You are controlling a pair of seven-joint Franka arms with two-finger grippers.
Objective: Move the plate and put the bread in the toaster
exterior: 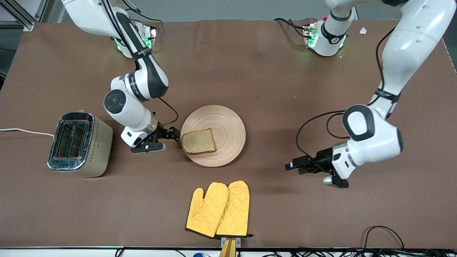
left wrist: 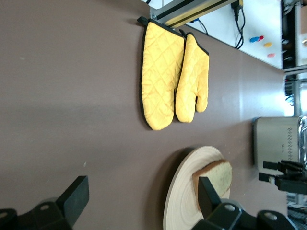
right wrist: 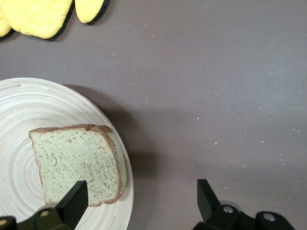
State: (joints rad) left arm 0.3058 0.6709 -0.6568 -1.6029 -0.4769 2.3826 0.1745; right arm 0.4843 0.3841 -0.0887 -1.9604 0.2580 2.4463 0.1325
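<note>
Brown cloth covers the bench (exterior: 250, 71), and near its middle sits the round wooden plate (exterior: 228, 121) with its ring grooves. Two slices of bread (exterior: 198, 141) lie stacked on the plate, pushed toward the rim that faces the right arm's end of the bench, one corner reaching the edge. The toaster (exterior: 80, 144) stands upright toward the right arm's end, well apart from the plate, its two slots facing up and a white cord (exterior: 25, 131) trailing off from it.

The right claw (exterior: 175, 135) is well above the cloth between the toaster and the plate, just beside the plate's rim and close to the bread. In the right wrist view its fingers (right wrist: 72, 203) are spread wide, one above the bread's edge and the other over bare cloth, with nothing between them.

The left claw (exterior: 296, 165) hangs high over the cloth toward the left arm's end, well apart from the plate and pointing toward it. Its fingers (left wrist: 76, 194) also stand wide apart and hold nothing; the left wrist view shows the plate, the bread and the toaster farther off.

A pair of yellow quilted oven mitts (exterior: 218, 210) lies side by side, nearer to the front camera than the plate.
</note>
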